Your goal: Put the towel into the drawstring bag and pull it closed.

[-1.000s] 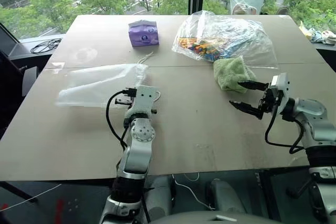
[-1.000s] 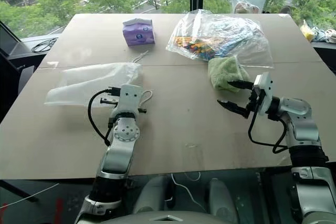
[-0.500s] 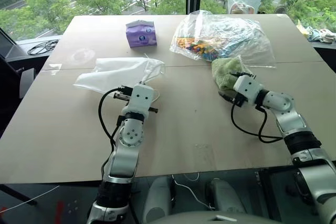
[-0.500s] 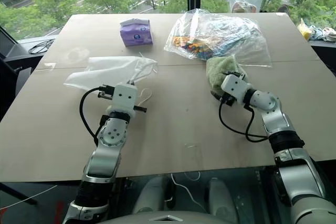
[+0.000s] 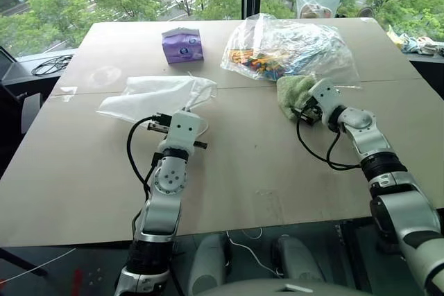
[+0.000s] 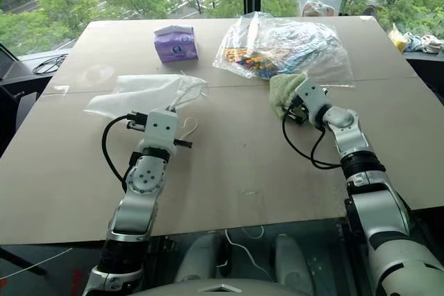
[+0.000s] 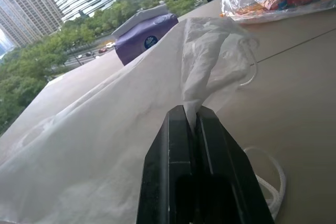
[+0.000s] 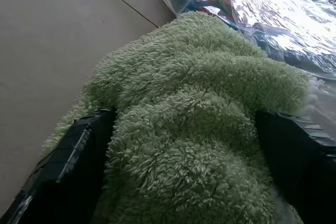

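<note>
Early stage. L gripper is pinched on the rim fabric of the white drawstring bag, which lies slack on the table w/ a cord loop beside it. R gripper is spread wide, fingers straddling the green towel beside the clear plastic bag; not squeezed yet. Left to do: grab towel, stuff it in, pull cords.

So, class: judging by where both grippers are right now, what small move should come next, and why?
Probably close the right gripper on the green towel: its open fingers already straddle it on the table. The left gripper is shut on the drawstring bag, so the bag is ready.
</note>
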{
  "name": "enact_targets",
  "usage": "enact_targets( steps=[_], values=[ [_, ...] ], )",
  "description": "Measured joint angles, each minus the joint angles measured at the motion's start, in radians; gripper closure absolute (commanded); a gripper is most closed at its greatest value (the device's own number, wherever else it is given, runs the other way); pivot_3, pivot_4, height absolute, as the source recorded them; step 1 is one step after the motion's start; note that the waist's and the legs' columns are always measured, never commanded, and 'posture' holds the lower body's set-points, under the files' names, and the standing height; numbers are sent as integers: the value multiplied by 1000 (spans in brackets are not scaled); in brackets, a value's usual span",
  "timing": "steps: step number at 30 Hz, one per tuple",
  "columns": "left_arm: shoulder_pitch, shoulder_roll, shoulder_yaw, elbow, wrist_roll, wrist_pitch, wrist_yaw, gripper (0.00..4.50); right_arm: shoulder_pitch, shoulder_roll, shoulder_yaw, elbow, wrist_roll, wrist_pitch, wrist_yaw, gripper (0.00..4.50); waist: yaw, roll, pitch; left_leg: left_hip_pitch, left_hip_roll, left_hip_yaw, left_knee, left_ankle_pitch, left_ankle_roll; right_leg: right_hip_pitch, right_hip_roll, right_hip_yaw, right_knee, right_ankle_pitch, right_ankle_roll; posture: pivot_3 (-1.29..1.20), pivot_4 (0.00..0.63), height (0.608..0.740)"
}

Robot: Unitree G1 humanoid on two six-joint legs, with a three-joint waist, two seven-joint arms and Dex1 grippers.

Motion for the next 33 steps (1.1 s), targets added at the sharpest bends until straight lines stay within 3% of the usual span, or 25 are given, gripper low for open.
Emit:
enact_targets(
  steps=[5, 12, 22, 25, 33],
  values=[
    [8, -1, 0, 0, 0, -3, -3, 4461, -77, 9, 21, 83, -31, 57, -80, 0, 1, 0, -1, 1, 0, 0, 0, -1, -1, 1, -1, 0, 0, -1, -1, 0, 150, 740],
    [16, -5, -2, 1, 0, -14, -4, 4461, -84, 12, -5, 67, 16, 152, -14, 0, 0, 0, -1, 1, 0, 0, 0, -2, -3, 1, -1, 0, 0, 0, 0, 0, 150, 740],
    [16, -11, -3, 11, 0, -31, -5, 4461, -167, 18, 18, 137, 8, 333, -46, 0, 3, -2, -10, 2, 0, -1, 0, -3, -4, 3, -10, -5, -1, -2, -3, 0, 150, 740],
    [16, -15, -3, 12, 0, -36, -5, 4500, -181, 19, 41, 157, -5, 349, -55, 714, 4, -3, -18, 2, 0, -1, -1, -3, -4, 4, -12, -6, -2, -2, -4, 0, 150, 740],
    [38, -36, -2, 11, 0, -37, -4, 4500, -187, 24, 81, 186, -31, 365, -63, 4036, 6, -5, -31, 1, 0, 7, -9, -3, -4, 4, -27, -19, -4, -2, -4, 0, 150, 740]
  ],
)
